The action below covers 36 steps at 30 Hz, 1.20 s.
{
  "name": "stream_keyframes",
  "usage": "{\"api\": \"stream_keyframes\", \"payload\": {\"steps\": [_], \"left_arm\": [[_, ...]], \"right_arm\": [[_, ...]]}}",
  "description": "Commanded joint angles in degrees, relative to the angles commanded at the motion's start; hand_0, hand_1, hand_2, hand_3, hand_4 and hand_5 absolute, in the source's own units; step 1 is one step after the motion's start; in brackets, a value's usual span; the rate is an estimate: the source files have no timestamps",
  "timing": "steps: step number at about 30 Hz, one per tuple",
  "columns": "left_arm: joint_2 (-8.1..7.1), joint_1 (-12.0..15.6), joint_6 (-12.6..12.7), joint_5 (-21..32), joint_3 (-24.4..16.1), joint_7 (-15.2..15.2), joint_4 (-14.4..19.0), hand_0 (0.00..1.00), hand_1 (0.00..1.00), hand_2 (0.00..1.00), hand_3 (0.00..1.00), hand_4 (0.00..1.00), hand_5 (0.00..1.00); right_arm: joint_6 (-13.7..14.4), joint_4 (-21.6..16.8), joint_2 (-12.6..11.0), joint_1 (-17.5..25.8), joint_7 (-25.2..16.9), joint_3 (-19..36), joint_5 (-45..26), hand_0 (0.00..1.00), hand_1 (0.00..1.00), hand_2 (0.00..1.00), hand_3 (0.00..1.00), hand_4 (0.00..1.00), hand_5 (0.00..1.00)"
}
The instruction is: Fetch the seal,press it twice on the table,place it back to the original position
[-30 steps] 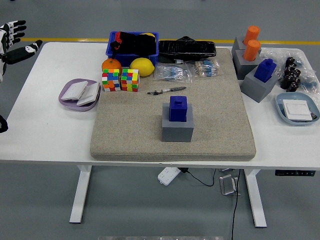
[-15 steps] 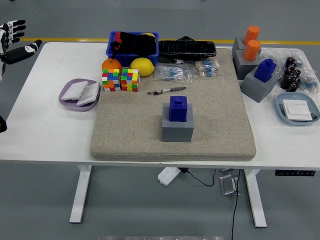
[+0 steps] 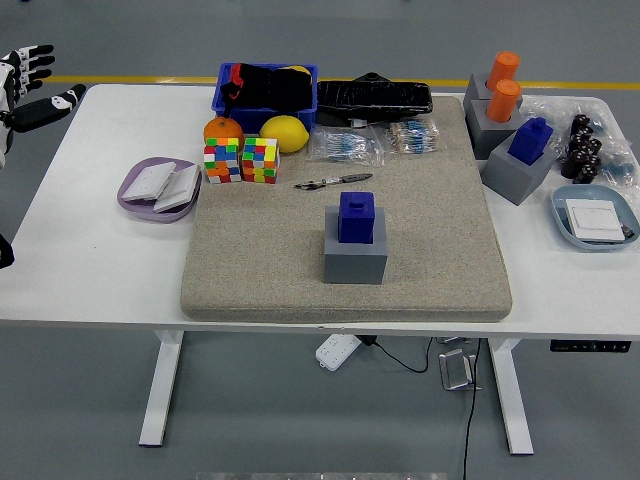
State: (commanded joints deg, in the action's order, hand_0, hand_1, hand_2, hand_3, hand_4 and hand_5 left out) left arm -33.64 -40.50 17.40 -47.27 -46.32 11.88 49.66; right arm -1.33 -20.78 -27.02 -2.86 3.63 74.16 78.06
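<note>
Seal (image 3: 356,216) on block (image 3: 355,257), mid-mat (image 3: 250,260)

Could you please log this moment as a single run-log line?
left hand: open, at table's far-left edge | right hand: barely in view | blue seal: untouched, on grey base on mat | phase: pre-fetch

Lab: white test table (image 3: 90,200), taped floor (image 3: 150,79).

The left hand (image 3: 30,85) is hovering at the table's far left corner, fingers spread and holding nothing. The right arm is barely showing.
</note>
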Motion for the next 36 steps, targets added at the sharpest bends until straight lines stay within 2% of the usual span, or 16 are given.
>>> {"api": "stream_keyframes", "payload": {"steps": [5,6,23,36], "left_arm": [[0.09,0.1,-0.2,0.0,-0.1,0.0,0.0,0.860,0.854,0.859,0.847,0.793,0.171],[0.10,0.1,-0.2,0.0,-0.1,0.0,0.0,0.860,0.854,0.859,0.847,0.793,0.170],[0.20,0.3,-0.2,0.0,-0.2,0.0,-0.1,0.860,0.853,0.859,0.847,0.794,0.170],[0.37,0.2,-0.2,0.1,-0.3,0.6,0.0,0.862,0.852,0.860,0.847,0.797,0.170]], "right_arm": [[2.0,-0.3,0.1,0.1,-0.6,-0.8,-1.4,0.002,0.002,0.002,0.002,0.825,0.134],[2.1,-0.4,0.1,0.1,-0.6,-1.0,-1.6,0.002,0.002,0.002,0.002,0.597,0.002],[1.7,-0.6,0.4,0.3,-0.3,-1.1,-1.8,0.002,0.002,0.002,0.002,0.616,0.002],[1.9,-1.5,0.4,0.2,-0.1,-2.6,-3.7,0.002,0.002,0.002,0.002,0.586,0.002]]}}
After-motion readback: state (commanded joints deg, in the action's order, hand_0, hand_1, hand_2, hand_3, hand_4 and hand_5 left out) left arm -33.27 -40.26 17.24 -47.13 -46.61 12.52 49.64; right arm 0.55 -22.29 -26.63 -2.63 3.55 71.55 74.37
